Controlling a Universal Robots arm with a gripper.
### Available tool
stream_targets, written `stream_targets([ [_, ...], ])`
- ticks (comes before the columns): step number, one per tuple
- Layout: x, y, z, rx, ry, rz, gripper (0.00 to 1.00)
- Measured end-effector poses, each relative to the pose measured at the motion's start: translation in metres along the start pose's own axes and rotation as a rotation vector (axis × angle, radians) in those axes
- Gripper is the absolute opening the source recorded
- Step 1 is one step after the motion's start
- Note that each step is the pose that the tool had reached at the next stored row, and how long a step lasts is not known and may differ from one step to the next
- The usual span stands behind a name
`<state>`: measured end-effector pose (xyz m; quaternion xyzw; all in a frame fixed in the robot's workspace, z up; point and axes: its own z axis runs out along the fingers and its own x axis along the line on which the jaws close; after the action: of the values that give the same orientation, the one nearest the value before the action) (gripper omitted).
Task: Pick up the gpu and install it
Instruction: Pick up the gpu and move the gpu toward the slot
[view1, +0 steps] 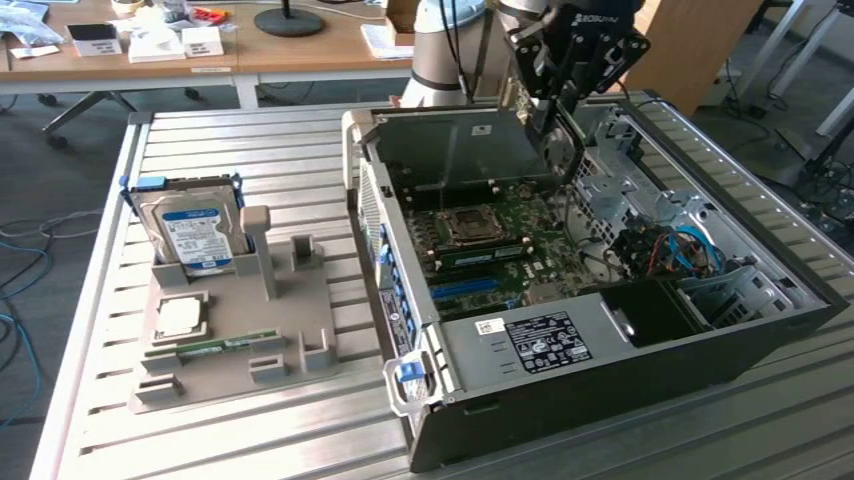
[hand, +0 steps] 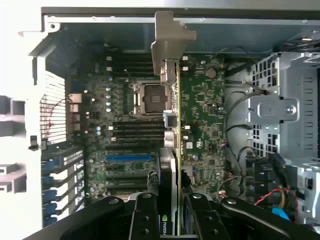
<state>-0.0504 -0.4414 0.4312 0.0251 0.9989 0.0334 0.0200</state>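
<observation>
My gripper (view1: 561, 100) hangs over the open computer case (view1: 747, 330) and is shut on the gpu (view1: 558, 150), a thin card held on edge and pointing down towards the motherboard (view1: 494, 240). In the wrist view the gpu (hand: 171, 150) shows edge-on between my black fingers (hand: 145, 220), its silver bracket (hand: 167, 40) at the far end. My gripper (hand: 172, 222) grips the cooler end. The card floats above the motherboard (hand: 205, 110), beside the CPU socket (hand: 150, 97) and apart from the blue slot (hand: 127, 158).
A grey fixture (view1: 227, 330) on the slatted metal table (view1: 667, 440) holds a hard drive (view1: 198, 235), a CPU (view1: 180, 315) and a memory stick (view1: 214, 347). Inside the case are a metal drive cage (hand: 285, 110), loose cables (view1: 681, 250) and a power supply (view1: 541, 340).
</observation>
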Motion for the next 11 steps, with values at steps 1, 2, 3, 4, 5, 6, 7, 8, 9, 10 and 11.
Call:
stream_targets([
  [1,-0.0012,0.0001,-0.0001,0.0002,0.0001,0.0,0.27],
  [2,-0.0014,0.0001,0.0,0.0002,0.0001,0.0,0.27],
  [3,-0.0014,0.0001,0.0,0.0001,0.0001,0.0,0.27],
  [4,-0.0014,0.0001,0.0,0.0,0.0,0.0,0.27],
  [5,-0.0015,0.0001,0.0,0.0001,0.0,0.0,0.27],
  [6,-0.0014,0.0001,0.0,0.0001,0.0001,0.0,0.27],
  [7,-0.0016,0.0001,0.0,0.0,0.0,0.0,0.27],
  [8,-0.0024,0.0002,0.0,0.0001,0.0001,0.0,0.27],
  [9,-0.0038,0.0003,0.0001,0.0001,0.0001,0.0,0.27],
  [10,-0.0056,0.0003,0.0002,0.0001,0.0,0.0,0.27],
  [11,-0.0076,0.0004,0.0003,0.0002,0.0001,0.0,0.27],
])
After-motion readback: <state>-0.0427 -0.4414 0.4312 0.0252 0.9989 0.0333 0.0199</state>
